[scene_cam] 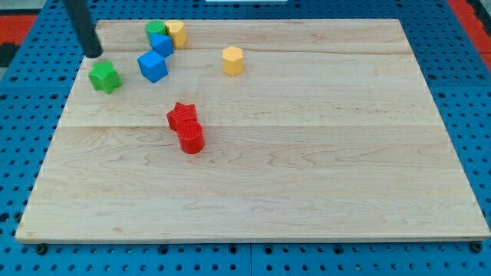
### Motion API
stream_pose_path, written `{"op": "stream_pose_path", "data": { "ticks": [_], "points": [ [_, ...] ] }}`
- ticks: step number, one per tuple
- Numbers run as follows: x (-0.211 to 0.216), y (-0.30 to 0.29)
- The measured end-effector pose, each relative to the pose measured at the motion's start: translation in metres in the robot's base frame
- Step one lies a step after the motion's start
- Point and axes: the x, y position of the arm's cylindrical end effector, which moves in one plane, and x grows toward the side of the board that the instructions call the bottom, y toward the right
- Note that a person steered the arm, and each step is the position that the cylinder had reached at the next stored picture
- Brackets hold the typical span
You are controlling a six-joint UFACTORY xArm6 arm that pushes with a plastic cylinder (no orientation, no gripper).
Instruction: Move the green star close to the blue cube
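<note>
My tip [93,54] sat just up-left of the green star [104,77], which lay near the blue cube [153,67] (no claw fitted, bare rod). Approach done; next needed a short rightward push.

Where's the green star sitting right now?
The green star is near the board's upper left corner, just left of the blue cube with a small gap between them. My tip sits just above it, slightly to the view's left.

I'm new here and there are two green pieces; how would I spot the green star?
Look at the wooden board's upper left corner. Just below the dark rod's tip sits the green star, alone left of the blue cube, unlike the other green block crowded higher up.
</note>
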Motion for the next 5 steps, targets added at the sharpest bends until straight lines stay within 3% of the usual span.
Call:
{"op": "stream_pose_path", "data": {
  "ticks": [1,2,3,4,5],
  "points": [
    [0.04,-0.001],
    [0.077,0.046],
    [0.08,0.043],
    [0.047,0.001],
    [0.038,0.039]
  ]
}}
